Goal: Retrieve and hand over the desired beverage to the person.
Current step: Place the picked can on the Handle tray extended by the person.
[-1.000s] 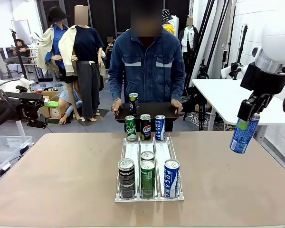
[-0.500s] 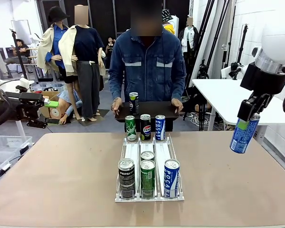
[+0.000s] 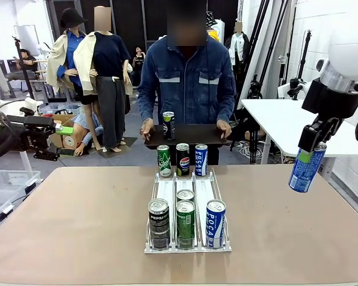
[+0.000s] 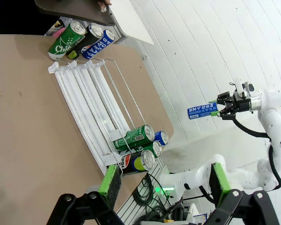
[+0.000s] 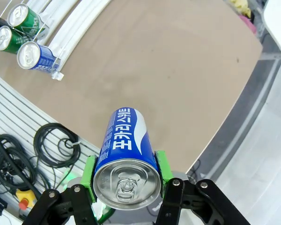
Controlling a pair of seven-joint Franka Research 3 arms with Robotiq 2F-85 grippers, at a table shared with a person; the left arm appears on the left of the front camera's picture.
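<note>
The person (image 3: 187,83) at top centre now holds the dark tray (image 3: 188,137) slightly higher than before. At right, above the worktop (image 3: 77,208) edge, the right hand (image 3: 315,142) clamps a blue can (image 3: 304,168) — long axis near vertical, hanging below. The left hand (image 4: 161,183) gapes — released.

Looks like a robotics lab: white brick wall (image 4: 187,42), black tripods (image 3: 268,65), cable coils (image 5: 51,140) on the floor, spare white surface (image 3: 280,122) behind.
</note>
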